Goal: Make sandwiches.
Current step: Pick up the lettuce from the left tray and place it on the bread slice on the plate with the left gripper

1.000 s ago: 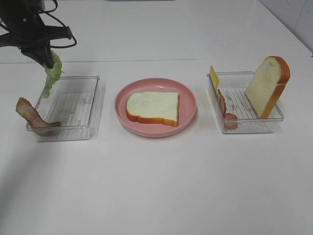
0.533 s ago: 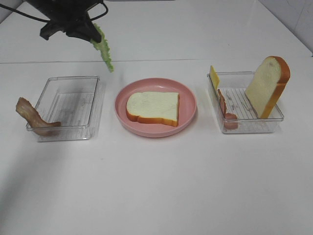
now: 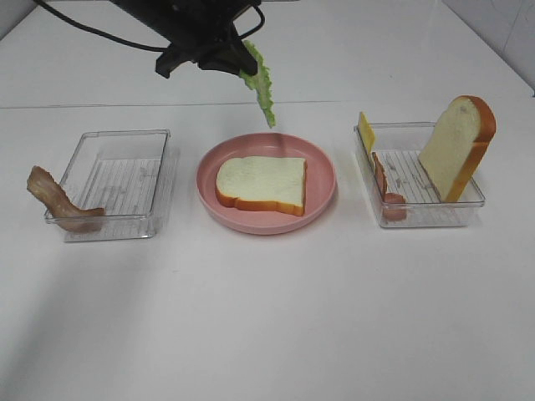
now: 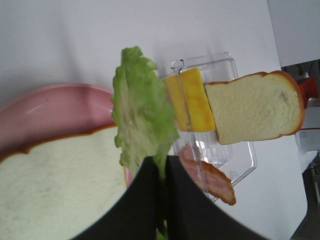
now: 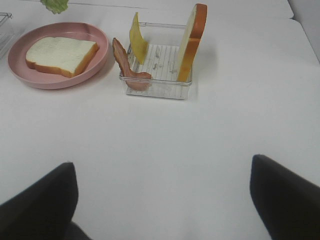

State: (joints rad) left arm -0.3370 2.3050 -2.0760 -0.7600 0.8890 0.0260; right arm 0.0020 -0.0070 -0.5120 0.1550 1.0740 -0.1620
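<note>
Bacon (image 3: pixel 58 200) draped over left tray (image 3: pixel 125 134) rim, left of plate (image 3: pixel 322 180). Lettuce (image 3: pixel 261 83) pinched in closed left gripper (image 4: pixel 165 170), hanging above plate's far edge. Bread (image 3: pixel 261 182) flat on plate. Right of plate: right tray (image 3: pixel 418 219) with cheese (image 3: pixel 365 131), second bacon (image 3: pixel 381 177), upright slice (image 3: pixel 456 146). Right gripper (image 5: pixel 160 200) spread wide, empty.

Left tray (image 3: pixel 164 180), right tray (image 3: pixel 426 217): clear glossy ribbed plastic. Plate (image 3: pixel 324 180) smooth matt pink. Tabletop (image 3: pixel 276 317) smooth white. Lettuce (image 3: pixel 261 83) ruffled; bread (image 3: pixel 261 180) foam-like, matt.

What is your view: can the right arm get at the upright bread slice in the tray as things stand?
Probably yes. The right gripper is open, with only bare table between it and the tray. The bread slice stands above the rim, apart from the bacon and cheese.
</note>
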